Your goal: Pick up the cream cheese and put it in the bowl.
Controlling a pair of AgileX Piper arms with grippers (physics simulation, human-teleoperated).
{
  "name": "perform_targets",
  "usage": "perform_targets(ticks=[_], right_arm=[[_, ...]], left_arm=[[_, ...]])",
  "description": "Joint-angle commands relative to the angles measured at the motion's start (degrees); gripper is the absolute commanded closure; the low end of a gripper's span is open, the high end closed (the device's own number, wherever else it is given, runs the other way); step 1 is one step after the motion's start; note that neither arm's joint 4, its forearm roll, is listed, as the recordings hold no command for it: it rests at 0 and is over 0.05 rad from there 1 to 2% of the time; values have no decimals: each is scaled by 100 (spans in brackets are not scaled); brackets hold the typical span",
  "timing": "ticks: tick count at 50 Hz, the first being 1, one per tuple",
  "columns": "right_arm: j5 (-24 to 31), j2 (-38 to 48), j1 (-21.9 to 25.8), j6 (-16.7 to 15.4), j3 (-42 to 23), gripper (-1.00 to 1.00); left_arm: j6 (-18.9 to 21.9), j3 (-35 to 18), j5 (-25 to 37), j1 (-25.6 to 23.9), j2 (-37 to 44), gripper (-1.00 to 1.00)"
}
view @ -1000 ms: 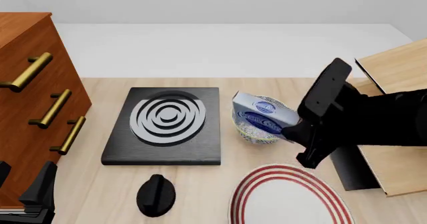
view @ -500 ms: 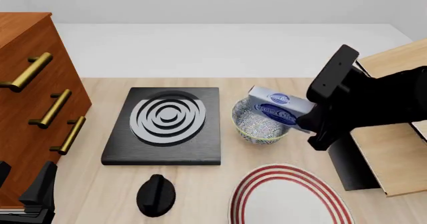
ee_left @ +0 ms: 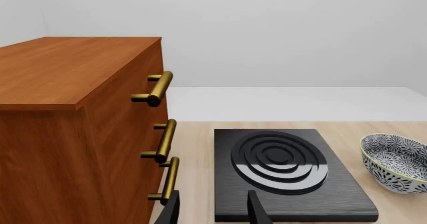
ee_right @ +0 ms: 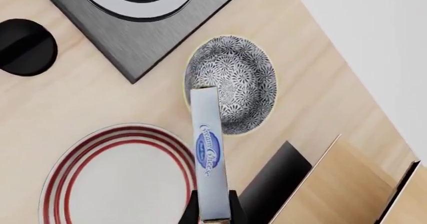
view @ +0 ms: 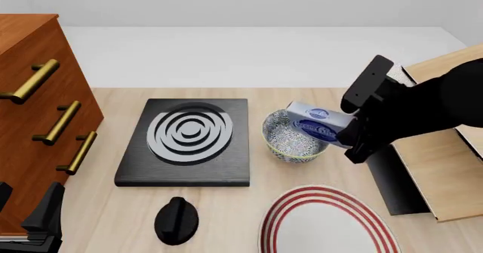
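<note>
pale wood table under grey wall, right gripper clamping cream cheese, seemingly above bowl

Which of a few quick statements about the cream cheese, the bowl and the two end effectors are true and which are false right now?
1. The right end effector is shut on the cream cheese. True.
2. The cream cheese lies flat on the bottom of the bowl. False: it is held above the bowl's right rim, not released.
3. The left end effector holds the bowl. False: it is open with nothing between its fingers, near the cabinet.
4. The red-striped plate has nothing on it. True.
5. The bowl stands on the black burner plate. False: it stands on the table beside it.
</note>
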Motion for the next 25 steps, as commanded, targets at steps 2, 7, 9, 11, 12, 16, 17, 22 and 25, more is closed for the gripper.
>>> perform_targets(ticks=[2, 7, 9, 11, 12, 16, 17, 22, 25], right_arm=[[-184, 280, -87, 69, -62, 100], [-230, 404, -184, 56, -148, 100], [-249, 428, -211, 38, -152, 100], [-294, 489, -237, 41, -165, 100], [-306, 510, -233, 62, -171, 100], [-433, 638, -295, 50, -142, 100], [-459, 671, -298, 68, -149, 100], [-569, 827, -279, 116, -157, 100], [-644, 918, -240, 148, -156, 100]], left_arm=[[0, 0, 0, 0, 0, -100], [0, 0, 0, 0, 0, -100], [0, 0, 0, 0, 0, -100], [0, 0, 0, 0, 0, -100], [0, 0, 0, 0, 0, -100], [0, 0, 0, 0, 0, -100], [0, 0, 0, 0, 0, -100], [0, 0, 0, 0, 0, -100], [0, 0, 0, 0, 0, -100]])
